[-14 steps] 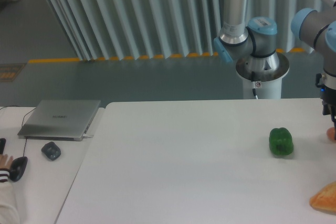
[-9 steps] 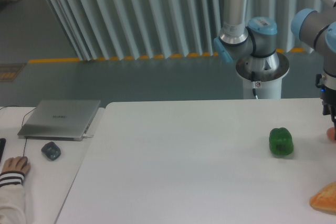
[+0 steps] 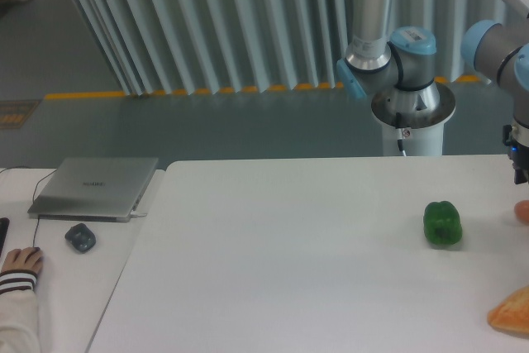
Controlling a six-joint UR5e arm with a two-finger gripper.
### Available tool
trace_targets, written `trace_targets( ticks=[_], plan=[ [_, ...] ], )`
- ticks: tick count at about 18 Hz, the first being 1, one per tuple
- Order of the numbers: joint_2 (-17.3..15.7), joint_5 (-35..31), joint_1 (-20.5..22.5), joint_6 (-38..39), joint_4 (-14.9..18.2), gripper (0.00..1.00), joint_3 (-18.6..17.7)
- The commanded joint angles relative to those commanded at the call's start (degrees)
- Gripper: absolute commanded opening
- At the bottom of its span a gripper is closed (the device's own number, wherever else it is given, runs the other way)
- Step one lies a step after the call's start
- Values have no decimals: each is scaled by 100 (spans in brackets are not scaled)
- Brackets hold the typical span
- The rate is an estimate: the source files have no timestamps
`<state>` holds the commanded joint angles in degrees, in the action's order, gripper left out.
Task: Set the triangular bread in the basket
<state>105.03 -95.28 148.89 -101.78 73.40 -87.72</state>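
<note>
Presently my tool (image 3: 521,173) sits mostly off-frame at three o'clock, jaw state indeterminable; I should descend squarely over the triangular bread (image 3: 512,313) at five o'clock.

White table (image 3: 297,270) takes up most of the shot. On it: a green pepper (image 3: 442,223) toward the right, the bread (image 3: 512,313) cut off at the bottom right edge, and a small pinkish-orange thing (image 3: 523,211) at the right edge. The lower desk (image 3: 74,287) on the left holds a closed laptop (image 3: 95,188), a dark mouse (image 3: 80,237) and someone's hand (image 3: 21,263).
</note>
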Motion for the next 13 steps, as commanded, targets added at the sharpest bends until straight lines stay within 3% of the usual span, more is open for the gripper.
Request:
trace_targets(
  ticks=[3,4,6,13],
  plan=[
    [88,402,-9,219,-62,100,18],
    [175,657,-27,403,-237,100,27],
    [403,703,-131,571,-632,100,53],
    [1054,695,-167,571,-1125,100,387]
  ],
)
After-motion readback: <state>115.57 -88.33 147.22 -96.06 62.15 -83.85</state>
